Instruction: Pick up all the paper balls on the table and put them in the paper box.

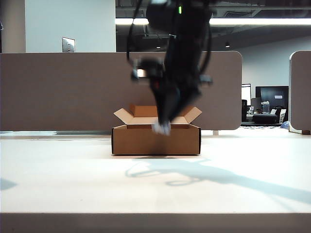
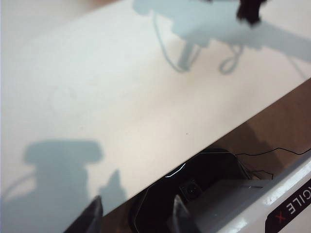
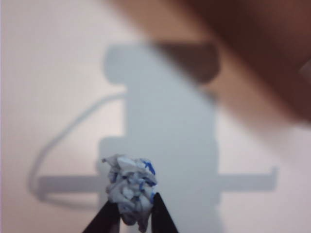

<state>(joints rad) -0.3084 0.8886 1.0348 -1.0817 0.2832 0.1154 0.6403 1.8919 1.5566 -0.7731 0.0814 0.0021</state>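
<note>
Above the table before the box, right gripper pinches a ball, needing carry over the flaps and release; left gripper spread, idle at the table edge.

Right pincer clamped; left pincer seemingly parted

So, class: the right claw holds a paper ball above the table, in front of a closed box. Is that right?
Not quite. The exterior view shows the box open, flaps spread. The rest stands: the right claw holds a paper ball above the table.
</note>
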